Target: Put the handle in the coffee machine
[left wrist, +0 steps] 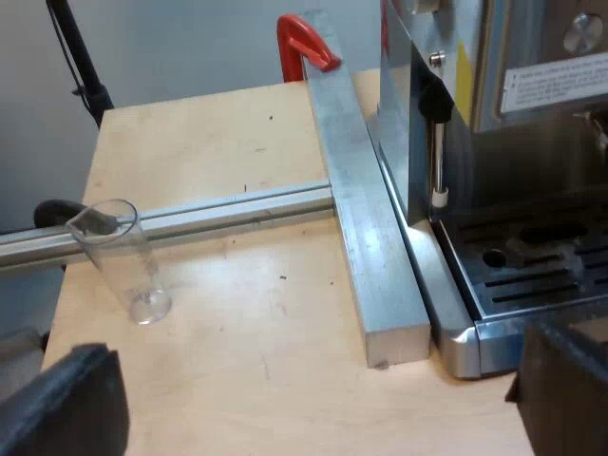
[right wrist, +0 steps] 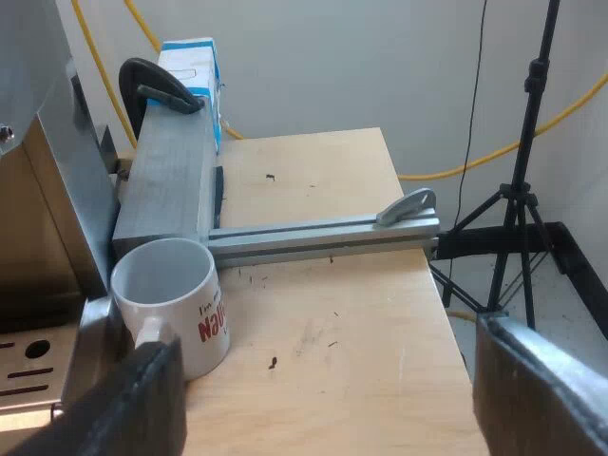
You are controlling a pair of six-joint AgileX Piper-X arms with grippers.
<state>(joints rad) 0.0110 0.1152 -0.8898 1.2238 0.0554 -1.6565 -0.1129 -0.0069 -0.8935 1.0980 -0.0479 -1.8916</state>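
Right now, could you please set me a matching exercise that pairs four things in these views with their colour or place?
1 measuring glass
2 mug
3 clamp, left wrist view
4 carton

A white with red lettering, beside the machine's tray
B red, at the metal bar's end
C clear, standing by the thin rail
D blue and white

Pairs: 1-C; 2-A; 3-B; 4-D
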